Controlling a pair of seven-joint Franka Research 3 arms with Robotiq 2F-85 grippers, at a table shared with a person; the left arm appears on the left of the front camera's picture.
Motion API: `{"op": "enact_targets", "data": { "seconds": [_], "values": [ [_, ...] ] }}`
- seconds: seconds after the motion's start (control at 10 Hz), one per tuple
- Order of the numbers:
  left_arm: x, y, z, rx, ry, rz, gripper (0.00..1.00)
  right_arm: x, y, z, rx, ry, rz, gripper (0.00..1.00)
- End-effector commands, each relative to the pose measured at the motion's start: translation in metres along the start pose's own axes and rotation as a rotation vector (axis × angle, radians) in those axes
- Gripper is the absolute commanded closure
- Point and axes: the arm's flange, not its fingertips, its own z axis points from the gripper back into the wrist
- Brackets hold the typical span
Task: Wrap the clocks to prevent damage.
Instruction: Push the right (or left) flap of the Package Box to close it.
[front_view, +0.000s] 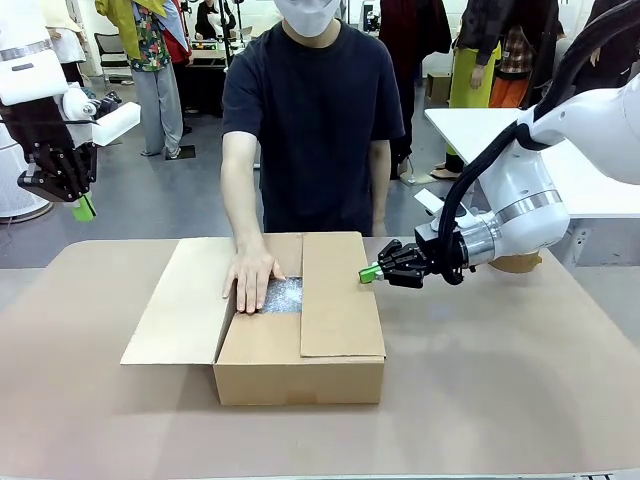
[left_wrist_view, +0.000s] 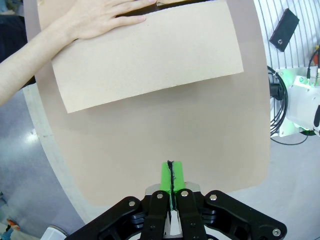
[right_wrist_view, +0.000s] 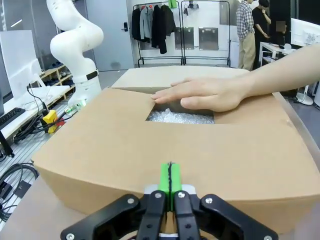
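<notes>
Right wrist view: whitish bubble-wrap bundle of clocks (right_wrist_view: 182, 118) straight ahead of pressed-together right claw (right_wrist_view: 170, 172), inside brown cardboard carton (right_wrist_view: 150, 150) (person's hand (right_wrist_view: 210, 94) at its far edge); left claw (front_view: 84, 208), likewise pressed together, farther.

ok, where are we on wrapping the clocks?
Done: the whitish bubble-wrap bundle lies inside the brown cardboard carton, with the right flap folded over. In hand: the person's hand rests at the opening; the right gripper, shut and empty, sits by that flap's edge. To do: the left flap lies open outward; the left gripper hangs shut, off to the side.
</notes>
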Motion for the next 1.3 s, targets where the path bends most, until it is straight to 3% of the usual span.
{"op": "enact_targets", "data": {
  "seconds": [0.0, 0.4, 0.5, 1.2],
  "values": [
    [0.0, -0.001, 0.001, 0.012, 0.006, 0.019, 0.99, -0.035, -0.007, -0.007, -0.056, 0.159, -0.005, 0.99],
    [0.0, -0.001, 0.001, 0.012, 0.006, 0.019, 0.99, -0.032, -0.004, -0.008, -0.016, 0.192, 0.024, 0.99],
    [0.0, -0.001, 0.001, 0.012, 0.006, 0.019, 0.99, 0.004, -0.001, -0.001, 0.001, 0.031, 0.015, 0.99],
    [0.0, 0.0, 0.0, 0.0, 0.0, 0.0, 0.99, 0.004, -0.001, -0.001, 0.001, 0.031, 0.015, 0.99]
  ]
}}
